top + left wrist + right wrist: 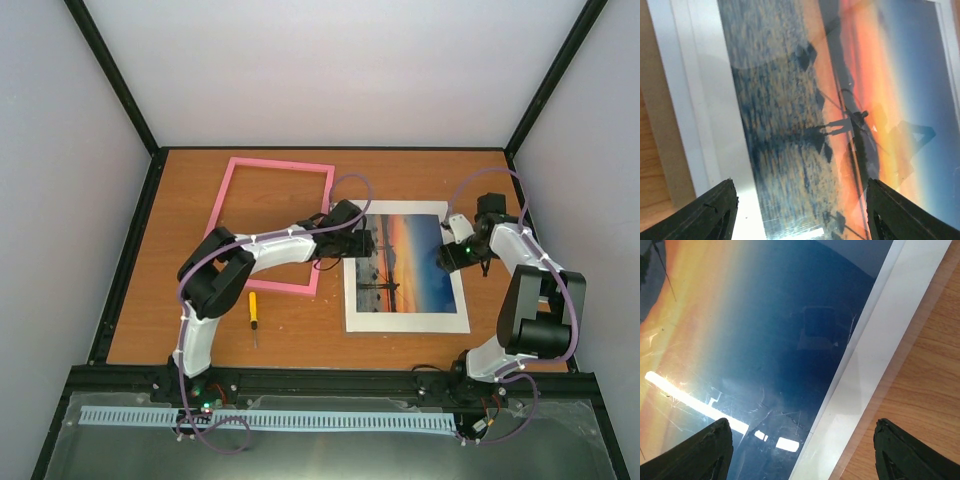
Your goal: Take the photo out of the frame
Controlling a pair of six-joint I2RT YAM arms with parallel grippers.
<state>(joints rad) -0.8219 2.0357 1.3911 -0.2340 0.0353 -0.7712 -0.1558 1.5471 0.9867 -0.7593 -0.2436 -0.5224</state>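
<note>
The photo [408, 270], a glossy sunset print, lies flat on the table inside a white mat border [405, 322], to the right of the frame. The pink frame [280, 163] lies empty at the back left, with bare wood showing through it. My left gripper [364, 243] is open over the photo's left edge. In the left wrist view the photo [805, 100] fills the space between the fingers [715, 212]. My right gripper [447, 258] is open over the photo's right edge. In the right wrist view the blue sky part of the photo [765, 340] and the mat [880, 340] lie below it.
A yellow-handled screwdriver [253, 308] lies near the middle of the frame's front side. The left arm reaches across the frame's right side. Black rails edge the wooden table [180, 330]. Bare wood [930, 390] shows right of the mat.
</note>
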